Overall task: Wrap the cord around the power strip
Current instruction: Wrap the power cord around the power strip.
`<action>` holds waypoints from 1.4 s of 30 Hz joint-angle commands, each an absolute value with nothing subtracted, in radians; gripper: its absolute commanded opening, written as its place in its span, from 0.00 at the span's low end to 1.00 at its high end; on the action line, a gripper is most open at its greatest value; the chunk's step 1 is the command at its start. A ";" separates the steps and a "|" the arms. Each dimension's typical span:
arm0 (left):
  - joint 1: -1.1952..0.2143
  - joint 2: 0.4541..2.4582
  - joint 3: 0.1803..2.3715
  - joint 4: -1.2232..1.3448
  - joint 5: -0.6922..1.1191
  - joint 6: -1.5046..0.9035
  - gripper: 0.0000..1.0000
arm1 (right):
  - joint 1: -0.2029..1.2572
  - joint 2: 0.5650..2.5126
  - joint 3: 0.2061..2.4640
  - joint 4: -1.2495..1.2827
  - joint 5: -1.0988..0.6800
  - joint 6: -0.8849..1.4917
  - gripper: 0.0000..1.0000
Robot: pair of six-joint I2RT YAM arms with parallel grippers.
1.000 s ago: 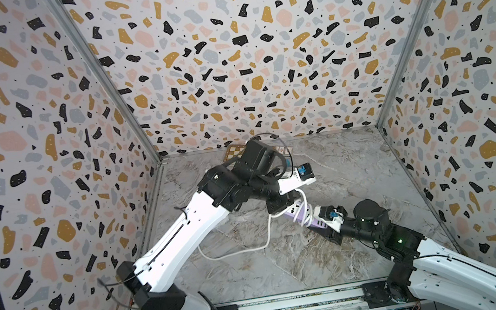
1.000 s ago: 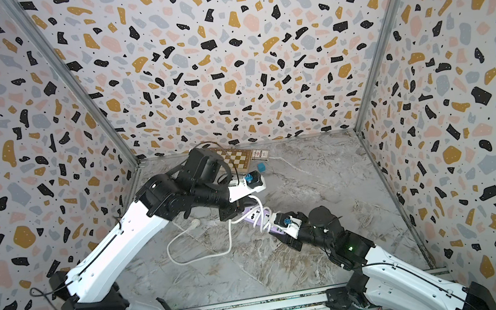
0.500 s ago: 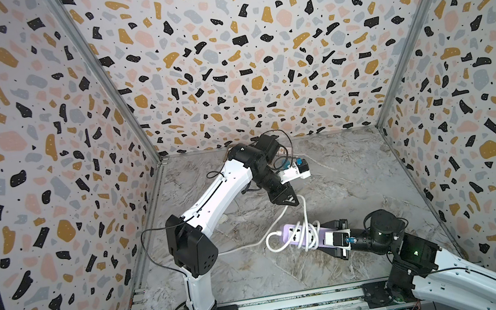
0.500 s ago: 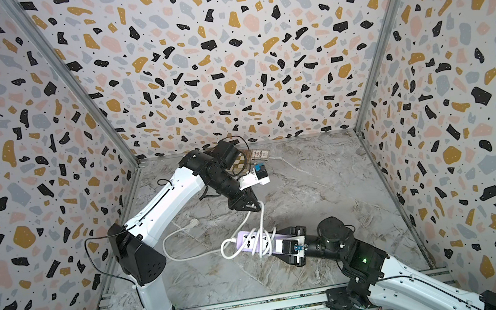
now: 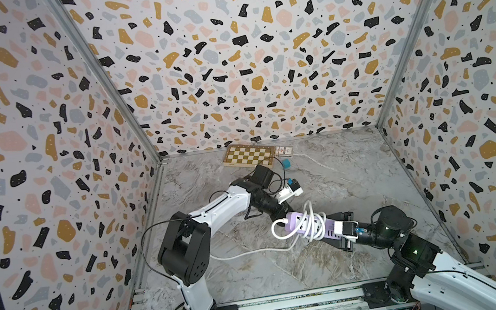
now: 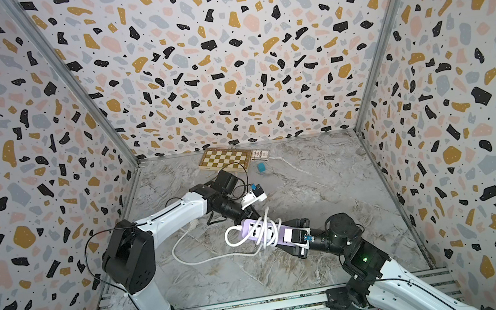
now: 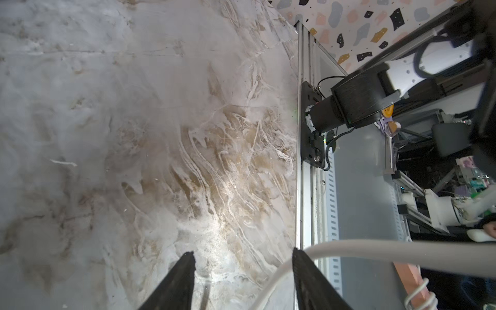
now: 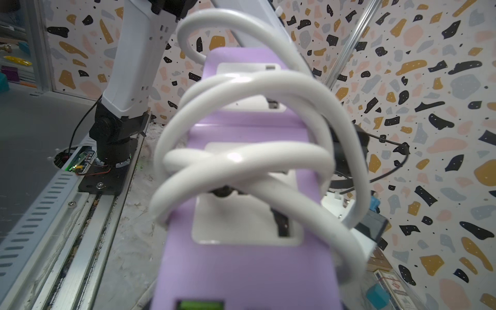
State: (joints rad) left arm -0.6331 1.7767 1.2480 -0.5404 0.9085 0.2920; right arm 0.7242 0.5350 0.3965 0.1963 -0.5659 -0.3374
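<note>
Gripping one end of the lilac power strip [image 5: 293, 218], the right hand [image 5: 346, 230] is clamped shut on it. The strip sits just below and right of centre in both top views, slanting from the upper left down to the lower right. Whether its free end touches the counter [image 5: 326, 177] I cannot tell.

The white cord [image 8: 241, 161] goes round the middle of the strip in several loose, crossing turns. In the right wrist view these turns cover part of the two white sockets. One slack loop bulges out past the strip's upper-left end in a top view. From the wraps, a long tail of cord runs along the counter toward the lower left of the frame and curves up beside the left arm.

The left hand [image 7: 243, 252] is just beside the strip's upper-left end. Its two dark fingers [image 7: 177, 279] stand well apart and clamp nothing. The cord passes against one finger in the left wrist view, with bare counter showing between the two.

At the top centre of the counter, against the back wall, lies a chessboard [image 5: 248, 155]. A small teal cube [image 5: 287, 163] is just beside it, well apart from the strip.
</note>
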 commanded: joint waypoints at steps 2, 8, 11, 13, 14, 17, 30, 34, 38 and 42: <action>-0.631 1.716 1.106 -0.161 0.930 0.096 0.60 | 0.687 0.557 0.465 0.297 -0.624 -0.282 0.00; -0.635 1.624 0.907 0.060 0.814 -0.001 0.60 | 0.646 0.566 0.466 0.350 -0.641 -0.237 0.00; -0.635 1.546 0.810 0.143 0.603 -0.053 0.59 | 0.624 0.572 0.477 0.328 -0.638 -0.239 0.00; -0.635 1.492 0.754 0.180 0.483 -0.096 0.59 | 0.605 0.577 0.480 0.321 -0.642 -0.232 0.00; -0.635 1.474 0.740 0.166 0.434 -0.098 0.60 | 0.597 0.578 0.480 0.323 -0.644 -0.225 0.00; -0.635 1.427 0.703 0.144 0.371 -0.101 0.59 | 0.579 0.583 0.482 0.328 -0.650 -0.212 0.00; -0.705 1.332 0.548 0.389 0.732 -0.066 0.55 | 0.537 0.608 0.518 0.311 -0.646 -0.213 0.00; -0.728 1.388 0.536 0.483 0.752 -0.087 0.57 | 0.532 0.625 0.541 0.303 -0.648 -0.198 0.00; -0.752 1.486 0.539 0.596 0.766 -0.144 0.57 | 0.531 0.630 0.552 0.310 -0.633 -0.175 0.00; -0.769 1.542 0.551 0.559 0.645 -0.124 0.50 | 0.526 0.619 0.562 0.304 -0.611 -0.156 0.00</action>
State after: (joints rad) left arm -0.7601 1.5227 0.5339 0.4973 0.6971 -0.1219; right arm 0.5335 0.6403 0.4980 0.2466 -0.6308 -0.1898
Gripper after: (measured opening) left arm 0.511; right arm 0.527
